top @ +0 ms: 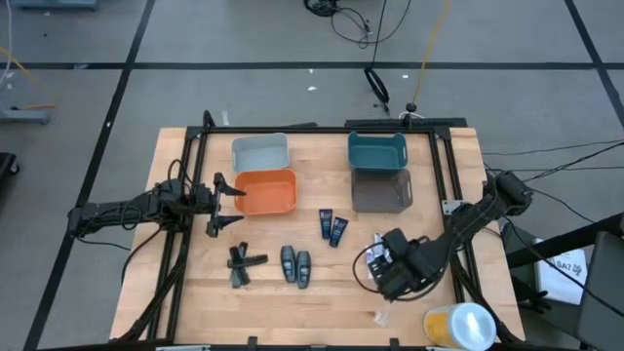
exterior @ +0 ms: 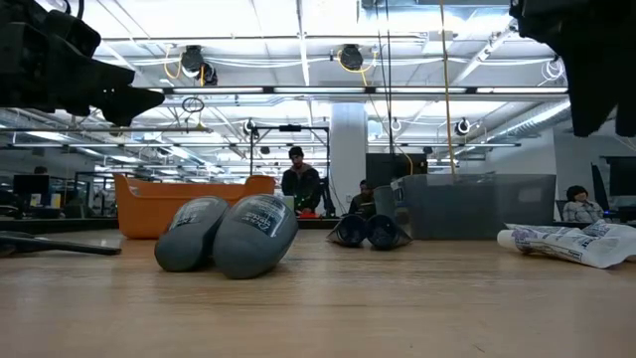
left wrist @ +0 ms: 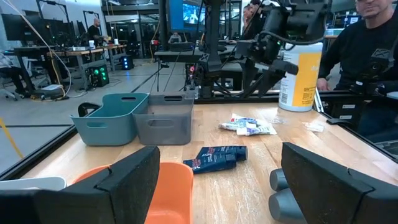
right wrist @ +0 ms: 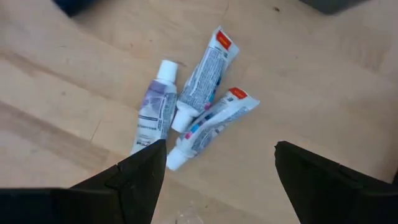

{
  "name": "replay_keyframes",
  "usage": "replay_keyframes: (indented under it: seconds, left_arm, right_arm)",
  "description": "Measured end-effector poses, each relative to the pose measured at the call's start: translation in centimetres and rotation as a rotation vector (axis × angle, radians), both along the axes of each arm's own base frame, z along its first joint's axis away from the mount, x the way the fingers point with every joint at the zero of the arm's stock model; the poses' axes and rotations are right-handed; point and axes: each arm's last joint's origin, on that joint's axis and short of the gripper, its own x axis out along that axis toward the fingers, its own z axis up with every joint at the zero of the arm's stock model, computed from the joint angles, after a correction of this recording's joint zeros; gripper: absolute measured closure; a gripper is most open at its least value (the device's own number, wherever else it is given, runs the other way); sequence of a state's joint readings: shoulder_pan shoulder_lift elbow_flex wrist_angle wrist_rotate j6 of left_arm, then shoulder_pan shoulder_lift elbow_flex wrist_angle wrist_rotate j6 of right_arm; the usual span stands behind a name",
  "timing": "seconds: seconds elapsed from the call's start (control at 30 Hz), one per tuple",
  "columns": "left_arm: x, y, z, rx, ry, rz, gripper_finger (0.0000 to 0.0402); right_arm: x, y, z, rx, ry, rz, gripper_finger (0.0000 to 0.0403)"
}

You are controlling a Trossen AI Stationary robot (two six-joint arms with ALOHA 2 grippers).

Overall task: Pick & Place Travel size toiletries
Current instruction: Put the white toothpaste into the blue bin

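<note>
Four bins [top: 265, 192] are set in two pairs at the table's [top: 185, 312] far half. Nearer, a row is formed — stick pieces [top: 241, 266], oval pieces [top: 295, 265], tubes [top: 333, 227] (slightly farther back) — left to right.

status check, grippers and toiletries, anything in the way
Left gripper open, empty, by orange bin. Right gripper open above white tubes. Nothing blocking them.

Bins in four colours on pale wood

Orange bin [top: 265, 192], teal bin [top: 376, 149], grey bin [top: 380, 191], light blue-grey bin [top: 260, 152]; dark blue tubes [top: 332, 227]; white tubes [right wrist: 205, 99] with white caps.
</note>
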State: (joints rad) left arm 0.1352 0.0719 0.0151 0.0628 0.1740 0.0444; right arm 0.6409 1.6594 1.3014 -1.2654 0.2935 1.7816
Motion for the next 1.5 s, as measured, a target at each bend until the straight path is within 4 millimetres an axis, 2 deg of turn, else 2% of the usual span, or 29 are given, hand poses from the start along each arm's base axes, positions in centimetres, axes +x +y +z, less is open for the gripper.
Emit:
replay_keyframes:
  seconds: [0.23, 0.5, 0.6, 0.8, 0.97, 1.23, 1.5]
  left_arm:
    - [0.0, 0.0, 0.0, 0.0, 0.0, 0.0, 0.0073]
    - [0.0, 0.0, 0.0, 0.0, 0.0, 0.0, 0.0073]
    - [0.0, 0.0, 0.0, 0.0, 0.0, 0.0, 0.0073]
    - [0.0, 0.0, 0.0, 0.0, 0.0, 0.0, 0.0073]
    - [0.0, 0.0, 0.0, 0.0, -0.001, -0.001, 0.0073]
    - [0.0, 0.0, 0.0, 0.0, -0.001, 0.0, 0.0073]
    - [0.0, 0.0, 0.0, 0.0, 0.0, 0.0, 0.0073]
  right_arm:
    - [0.8, 0.9, -2.6, -0.107, 0.018, -0.016, 0.0113]
    - [1.7, 1.8, -5.6, -0.112, 0.093, -0.018, 0.0113]
    - [1.4, 1.8, -6.4, -0.114, 0.099, -0.017, 0.0113]
    - [0.4, 1.0, -9.2, -0.084, 0.058, -0.029, 0.0113]
    - [-0.5, 0.3, -10.1, -0.112, 0.084, -0.028, 0.0113]
    - [-1.5, -0.5, -9.8, -0.109, 0.082, -0.034, 0.0113]
    - [-2.7, -1.5, -12.0, -0.099, 0.019, -0.081, 0.0113]
